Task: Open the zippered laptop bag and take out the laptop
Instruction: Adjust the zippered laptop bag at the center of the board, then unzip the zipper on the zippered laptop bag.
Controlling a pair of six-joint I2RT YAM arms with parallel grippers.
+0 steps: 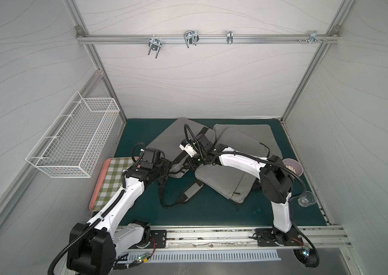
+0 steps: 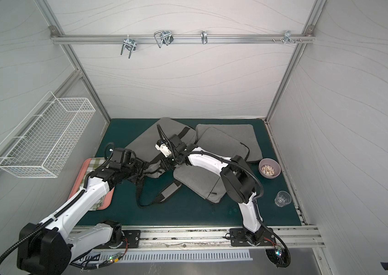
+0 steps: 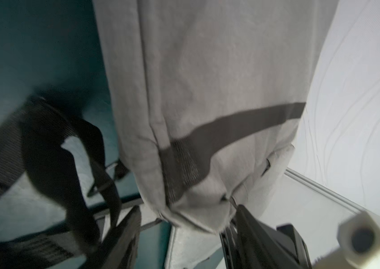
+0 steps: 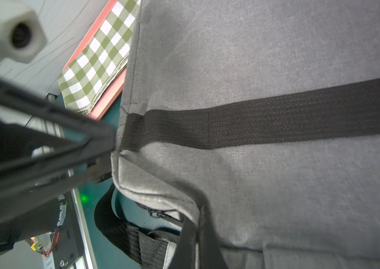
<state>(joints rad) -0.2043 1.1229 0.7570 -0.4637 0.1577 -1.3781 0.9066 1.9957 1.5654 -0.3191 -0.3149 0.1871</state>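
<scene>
The grey zippered laptop bag point(image 1: 169, 140) with a black band lies at the left middle of the green mat in both top views. My left gripper point(image 3: 187, 209) is open, with the bag's near corner point(image 3: 196, 216) between its fingers; it touches one finger and leaves a gap to the other. In a top view this gripper point(image 1: 168, 167) sits at the bag's front edge. My right gripper point(image 4: 199, 216) is shut on the fabric edge near the bag's corner, seen from above just right of the left one point(image 1: 188, 165). The laptop is hidden.
Other grey bags lie at centre right point(image 1: 224, 181) and back right point(image 1: 247, 138). A black shoulder strap point(image 1: 188, 192) loops over the mat. A pink tray point(image 1: 93, 197) with a checked cloth sits left, under a wire basket point(image 1: 76, 142). A bowl point(image 2: 269, 167) and a glass point(image 2: 282, 198) stand right.
</scene>
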